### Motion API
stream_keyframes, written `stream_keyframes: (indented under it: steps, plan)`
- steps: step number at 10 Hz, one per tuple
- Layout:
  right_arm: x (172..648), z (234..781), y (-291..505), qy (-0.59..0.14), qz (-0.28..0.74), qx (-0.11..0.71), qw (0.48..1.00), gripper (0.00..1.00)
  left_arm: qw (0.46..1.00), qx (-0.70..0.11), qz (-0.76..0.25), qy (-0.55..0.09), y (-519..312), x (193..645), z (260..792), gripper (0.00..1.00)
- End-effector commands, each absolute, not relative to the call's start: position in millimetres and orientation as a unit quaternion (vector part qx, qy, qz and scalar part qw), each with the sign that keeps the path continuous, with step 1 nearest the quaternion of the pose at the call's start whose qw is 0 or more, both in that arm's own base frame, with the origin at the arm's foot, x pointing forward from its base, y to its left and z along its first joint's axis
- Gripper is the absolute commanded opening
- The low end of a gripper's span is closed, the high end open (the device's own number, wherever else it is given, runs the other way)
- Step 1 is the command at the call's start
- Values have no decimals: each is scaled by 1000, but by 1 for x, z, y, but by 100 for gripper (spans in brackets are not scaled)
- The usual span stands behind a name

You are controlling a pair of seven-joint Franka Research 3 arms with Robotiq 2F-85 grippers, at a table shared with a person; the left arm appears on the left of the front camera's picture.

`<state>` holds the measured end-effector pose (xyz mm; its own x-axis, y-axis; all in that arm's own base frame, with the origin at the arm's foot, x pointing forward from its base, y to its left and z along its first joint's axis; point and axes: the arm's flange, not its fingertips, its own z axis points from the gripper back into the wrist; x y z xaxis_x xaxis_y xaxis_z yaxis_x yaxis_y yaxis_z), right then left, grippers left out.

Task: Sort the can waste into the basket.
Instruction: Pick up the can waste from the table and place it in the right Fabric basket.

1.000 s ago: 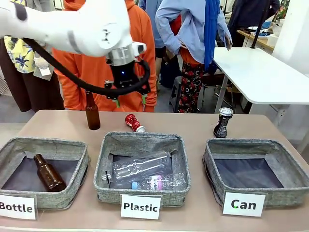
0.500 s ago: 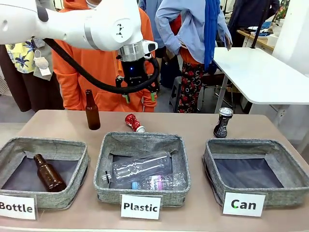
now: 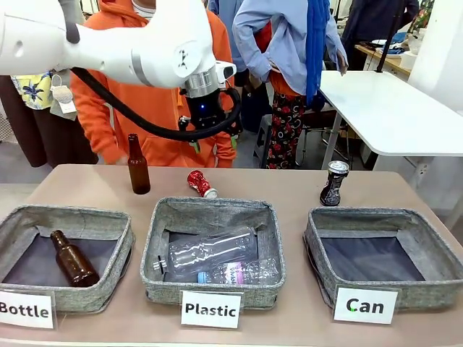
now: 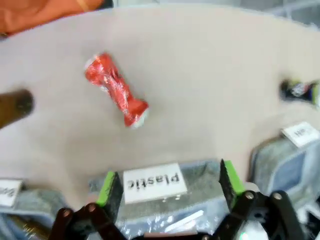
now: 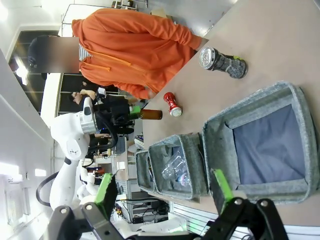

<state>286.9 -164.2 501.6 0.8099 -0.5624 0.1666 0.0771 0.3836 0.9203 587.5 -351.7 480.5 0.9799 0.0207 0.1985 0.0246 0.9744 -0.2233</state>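
Observation:
The red crushed can (image 3: 202, 183) lies on the table behind the middle basket. My left gripper (image 3: 213, 144) hangs open in the air above and just behind it. In the left wrist view the red can (image 4: 116, 90) lies beyond my open left gripper (image 4: 169, 182), well outside the fingers. The black-blue can (image 3: 333, 183) stands upright behind the grey basket (image 3: 362, 215) labelled "Can", whose dark floor is bare. My right gripper (image 5: 163, 185) is open and holds nothing; the basket (image 5: 217, 140) and the black-blue can (image 5: 222, 61) lie far beyond it.
A "Plastic" basket (image 3: 153, 238) in the middle holds clear bottles. A "Bottle" basket (image 3: 126, 242) on the left holds one brown bottle. Another brown bottle (image 3: 137, 166) stands left of the red can. A person in an orange hoodie (image 3: 108, 108) stands at the far edge.
My left arm has swung to the right, carrying its open gripper only slightly, and it was already above the red can. The cans and baskets have not moved.

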Motion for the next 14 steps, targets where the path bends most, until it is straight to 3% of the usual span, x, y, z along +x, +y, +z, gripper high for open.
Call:
stream_keyframes:
  steps: [1,2,3,5,7,9,11,13,14]
  plan:
    - [288,500,-163,-249,-191,526,791,100,979,-114,63,-160,-347,584,453,100]
    - [288,500,-163,-249,-191,526,791,100,979,-97,79,-164,-345,585,445,100]
    - [288,500,-163,-249,-191,526,791,100,986,-115,22,-123,-335,575,455,100]
    - [288,500,-163,-249,-191,526,791,100,962,-219,-162,-22,-299,524,523,100]
    - [288,500,-163,-249,-191,526,791,100,944,-237,-229,-13,-260,456,602,100]
    - [288,500,-163,-249,-191,526,791,100,946,-258,-199,-5,-218,419,654,100]
    - [288,500,-163,-249,-191,526,791,100,939,-321,-114,-40,-151,394,696,100]
    - [288,500,-163,-249,-191,526,791,100,909,-403,51,-94,-65,383,711,100]
    - [288,500,-163,-249,-191,526,791,100,891,-406,151,-135,-16,376,705,100]
